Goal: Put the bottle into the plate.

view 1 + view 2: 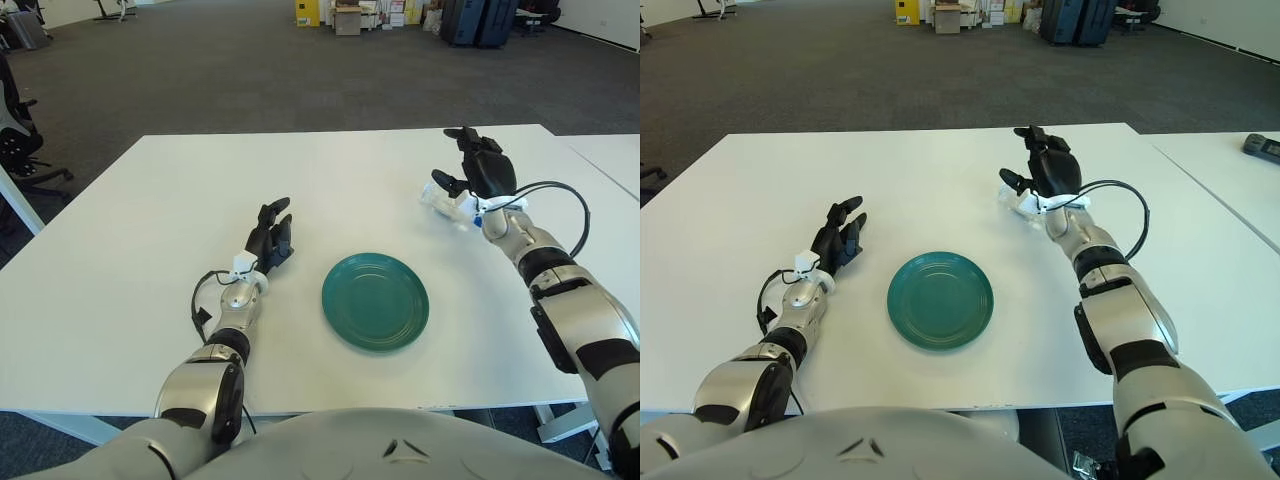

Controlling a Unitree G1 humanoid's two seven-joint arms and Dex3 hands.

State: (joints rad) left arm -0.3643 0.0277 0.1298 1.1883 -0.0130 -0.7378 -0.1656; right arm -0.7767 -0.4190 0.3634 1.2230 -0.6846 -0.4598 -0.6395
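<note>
A dark green plate (375, 300) lies on the white table (150, 200), near its front middle. A clear plastic bottle (443, 201) lies on its side to the far right of the plate. My right hand (478, 165) hovers just over and behind the bottle, with fingers spread and nothing in its grasp. The wrist hides the bottle's right end. My left hand (268, 236) shows to the left of the plate, fingers relaxed and holding nothing.
A second white table (612, 152) adjoins on the right, with a small black device (1262, 147) on it. A black office chair (18, 135) stands off the table's left edge. Boxes and dark cases (470, 20) line the far floor.
</note>
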